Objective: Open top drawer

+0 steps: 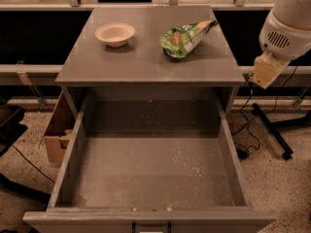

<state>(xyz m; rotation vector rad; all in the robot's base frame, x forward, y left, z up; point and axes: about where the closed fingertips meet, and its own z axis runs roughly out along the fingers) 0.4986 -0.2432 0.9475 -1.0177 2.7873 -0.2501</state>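
In the camera view, the top drawer (155, 174) stands pulled far out from under the front edge of the worktop (146, 64). Its whole grey floor and both side walls are exposed, and its front panel sits at the bottom edge of the picture. Only a sliver of the handle (151, 225) shows there. Inside the drawer there is nothing but scattered crumbs and specks.

On the worktop, a small pale bowl (115, 34) sits toward the back left corner. A crumpled green snack bag (187, 33) lies toward the back right corner. Both are well apart from the drawer.

The gripper (265, 72) hangs out beyond the right edge of the worktop, off its front right corner. It touches neither the drawer nor the handle, and nothing is visible in it. I cannot tell whether it is open or closed.

A cardboard box (57, 130) stands on the floor by the left side of the drawer. Black cables (245, 130) trail on the floor to the right.

By my judgement the task looks done. The drawer appears to be at or near full extension, and the gripper is clear of it. At most, what seems to be left is for the arm to move clear.
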